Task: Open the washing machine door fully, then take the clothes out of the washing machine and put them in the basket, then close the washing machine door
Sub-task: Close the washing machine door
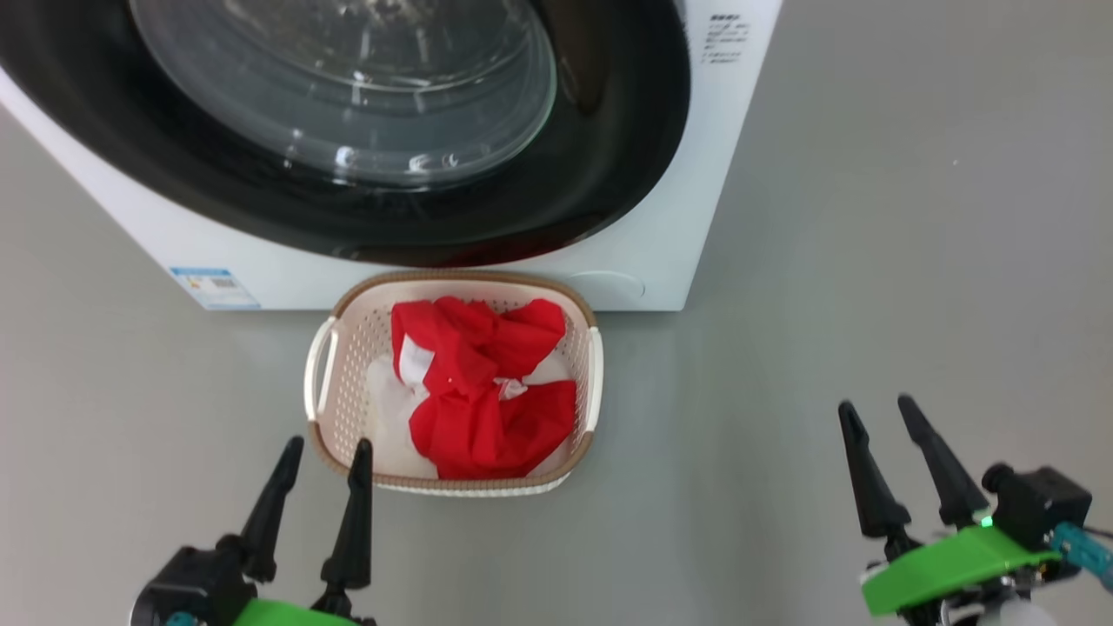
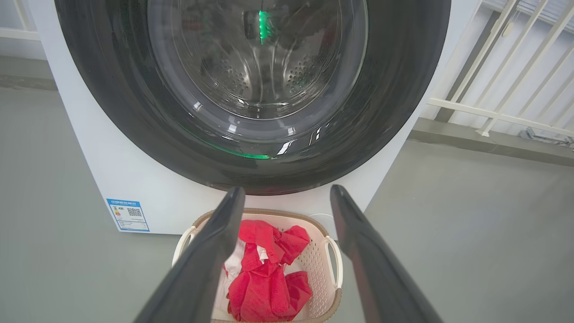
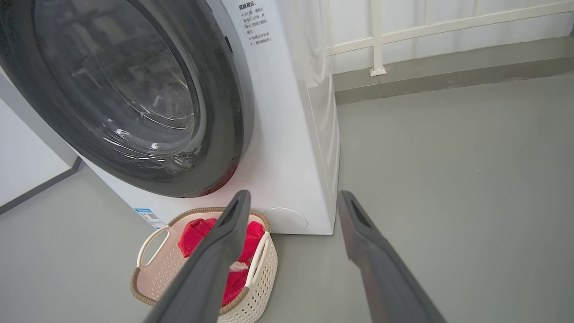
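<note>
Clothes in the basket, door shut, both pincers wide and empty.
The red and white clothes (image 1: 487,391) lie heaped inside the cream basket (image 1: 346,391). It stands on the grey floor (image 1: 869,261) just in front of the washing machine (image 1: 722,174), below the washing machine door (image 1: 365,96), which lies flush against the white front. The left pincer (image 1: 329,445), fingers spread and holding nothing, is at the basket's near left corner. The right pincer (image 1: 876,404), likewise spread, is well apart to the basket's right.

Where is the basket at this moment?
In the head view the basket sits on the floor at centre, right before the washing machine, holding the red clothes.
</note>
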`<state>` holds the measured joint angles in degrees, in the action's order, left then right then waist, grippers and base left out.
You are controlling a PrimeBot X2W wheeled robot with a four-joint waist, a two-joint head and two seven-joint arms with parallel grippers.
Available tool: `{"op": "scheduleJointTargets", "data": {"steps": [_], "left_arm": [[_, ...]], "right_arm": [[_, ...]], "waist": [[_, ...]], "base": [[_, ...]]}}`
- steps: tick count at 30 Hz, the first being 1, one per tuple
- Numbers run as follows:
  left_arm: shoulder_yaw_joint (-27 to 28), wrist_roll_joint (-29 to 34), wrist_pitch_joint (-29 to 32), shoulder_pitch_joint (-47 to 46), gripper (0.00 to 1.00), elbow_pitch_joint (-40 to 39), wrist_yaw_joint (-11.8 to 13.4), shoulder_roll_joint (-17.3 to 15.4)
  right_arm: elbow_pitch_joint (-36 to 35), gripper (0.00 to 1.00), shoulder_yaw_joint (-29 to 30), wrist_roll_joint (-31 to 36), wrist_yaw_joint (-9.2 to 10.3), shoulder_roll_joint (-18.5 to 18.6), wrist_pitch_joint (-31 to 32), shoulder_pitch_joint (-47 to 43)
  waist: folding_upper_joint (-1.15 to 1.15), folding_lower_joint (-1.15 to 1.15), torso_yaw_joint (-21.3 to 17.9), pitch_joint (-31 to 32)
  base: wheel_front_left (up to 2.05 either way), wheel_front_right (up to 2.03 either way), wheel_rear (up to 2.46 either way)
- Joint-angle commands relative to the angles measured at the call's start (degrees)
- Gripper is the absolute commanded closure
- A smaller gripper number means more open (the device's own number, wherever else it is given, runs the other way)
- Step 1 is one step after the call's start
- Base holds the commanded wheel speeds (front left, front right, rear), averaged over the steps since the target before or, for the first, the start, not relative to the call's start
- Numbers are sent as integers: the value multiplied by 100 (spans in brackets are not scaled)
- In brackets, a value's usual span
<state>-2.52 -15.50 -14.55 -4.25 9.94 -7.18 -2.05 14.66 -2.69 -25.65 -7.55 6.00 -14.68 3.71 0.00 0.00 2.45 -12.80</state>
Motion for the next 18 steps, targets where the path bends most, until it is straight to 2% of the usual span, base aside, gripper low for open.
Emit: {"op": "scheduleJointTargets", "data": {"steps": [1, 18], "left_arm": [[202, 54, -45, 83, 0, -119, -30, -83], [343, 48, -45, 525, 0, -195, -31, -86]], "right_arm": [[-143, 0, -78, -16, 6, 9, -32, -142], [-342, 0, 198, 34, 6, -75, -32, -752]], "waist": [[0, 0, -112, 143], [0, 0, -347, 402]], "base": [[0, 0, 0], [0, 0, 0]]}}
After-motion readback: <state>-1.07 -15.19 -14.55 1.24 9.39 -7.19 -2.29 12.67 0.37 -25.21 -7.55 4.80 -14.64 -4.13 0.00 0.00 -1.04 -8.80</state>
